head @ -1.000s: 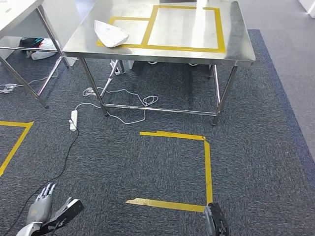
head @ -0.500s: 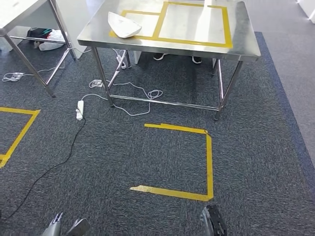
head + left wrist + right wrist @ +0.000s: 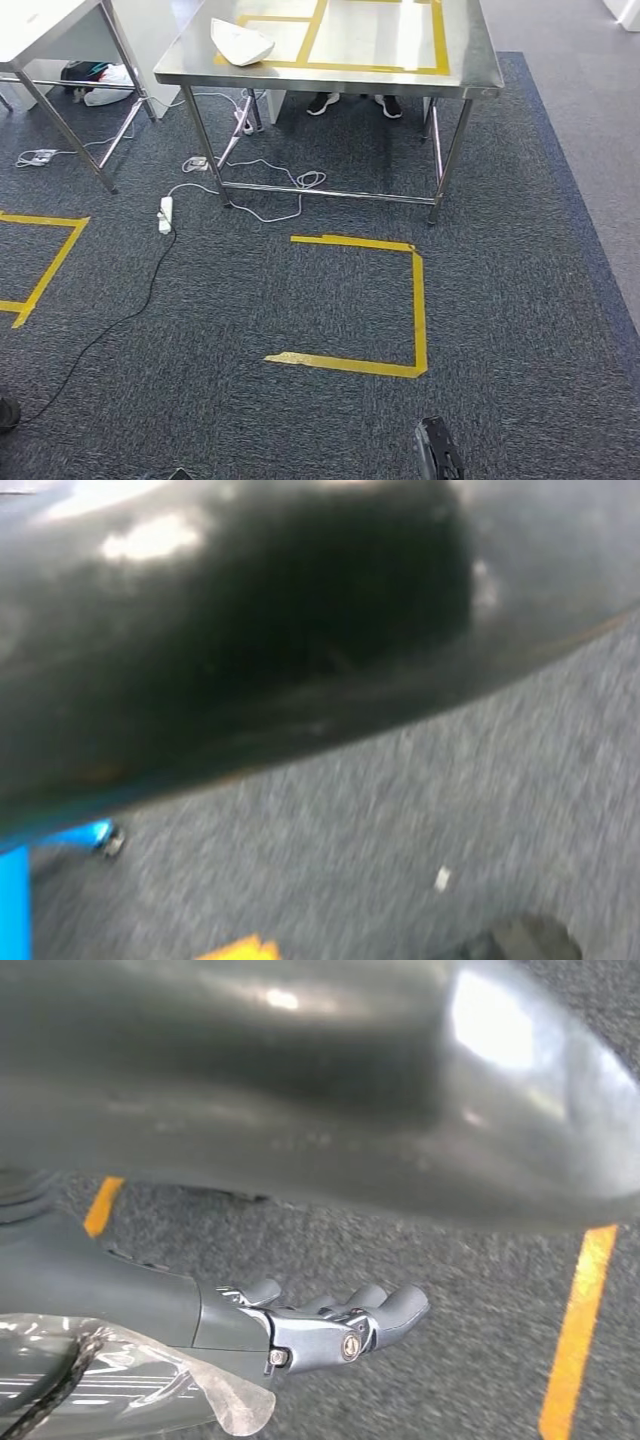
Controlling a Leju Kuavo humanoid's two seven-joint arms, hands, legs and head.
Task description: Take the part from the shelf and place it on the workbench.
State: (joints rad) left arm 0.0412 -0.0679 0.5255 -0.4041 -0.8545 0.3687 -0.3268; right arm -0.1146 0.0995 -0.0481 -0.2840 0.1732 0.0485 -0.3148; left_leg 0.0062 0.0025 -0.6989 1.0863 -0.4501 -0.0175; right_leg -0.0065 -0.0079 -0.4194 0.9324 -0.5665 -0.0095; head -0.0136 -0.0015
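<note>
At the upper left of the head view we see the white curved plastic part [image 3: 241, 42] lying on the steel surface [image 3: 468, 62]. Our right hand [image 3: 317, 1327] hangs with fingers [image 3: 392, 1310] close together, holding nothing. Left fingers: cannot tell.

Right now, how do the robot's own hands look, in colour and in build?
In the right wrist view, the right hand has grey metallic fingers with small screws at the side, on a smooth dark grey cover; clear plastic film and a black cable lie near the wrist. In the head view it is a dark shape. The left hand cannot be judged.
</note>
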